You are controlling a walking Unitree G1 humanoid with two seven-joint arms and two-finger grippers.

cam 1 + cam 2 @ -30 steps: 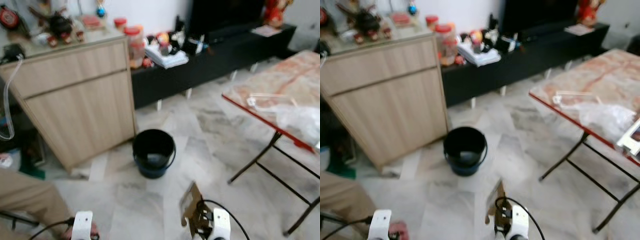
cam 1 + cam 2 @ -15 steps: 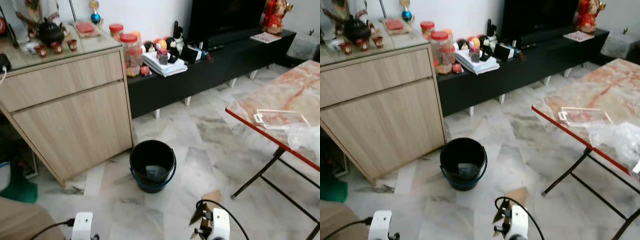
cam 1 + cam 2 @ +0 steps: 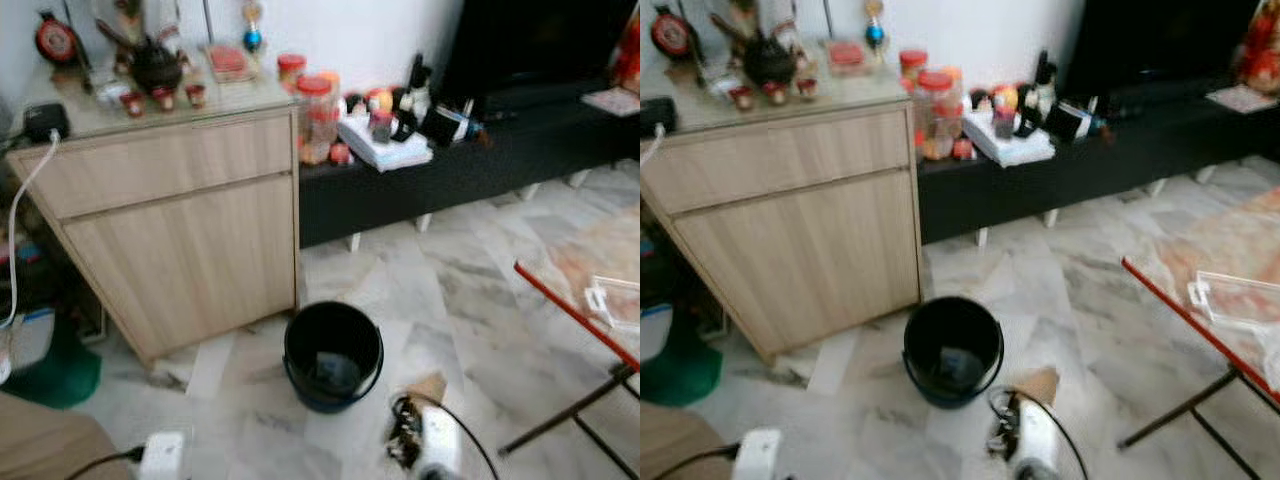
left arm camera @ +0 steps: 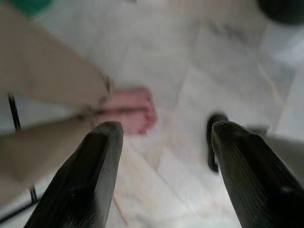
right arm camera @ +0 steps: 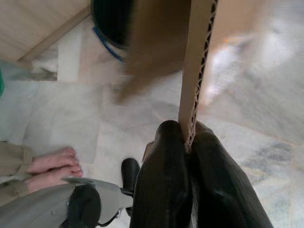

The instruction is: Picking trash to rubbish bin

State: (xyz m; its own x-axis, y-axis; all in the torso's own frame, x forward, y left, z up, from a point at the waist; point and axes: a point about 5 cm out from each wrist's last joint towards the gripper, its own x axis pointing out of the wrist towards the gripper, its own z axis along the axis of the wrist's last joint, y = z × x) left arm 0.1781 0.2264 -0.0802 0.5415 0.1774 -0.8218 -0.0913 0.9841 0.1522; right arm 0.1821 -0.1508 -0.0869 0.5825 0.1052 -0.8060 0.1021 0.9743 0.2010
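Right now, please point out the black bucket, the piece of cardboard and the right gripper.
black bucket [image 3: 300, 345]: left eye view, on its left wall.
piece of cardboard [image 5: 194, 66]: right wrist view, on its corrugated edge.
right gripper [image 5: 186, 137]: right wrist view, between the fingertips.

Setting: home, living room.
- Floor [image 3: 470, 290]: pale marble tiles throughout.
- Wooden cabinet [image 3: 180, 220], far left: glass top carrying dark teapot [image 3: 155, 65], small cups, red clock [image 3: 52, 38].
- Low black TV console [image 3: 470, 155], far wall, right of cabinet: snack jars [image 3: 315, 110], stacked papers [image 3: 385, 140], figurines.
- Dark screen [image 3: 540, 40] above console.
- Folding table [image 3: 1220, 290], right: red edge, marble-pattern top.
- Black bucket [image 3: 333, 355] on floor, centre.
- Bare feet [image 5: 52, 164] of person, near left.
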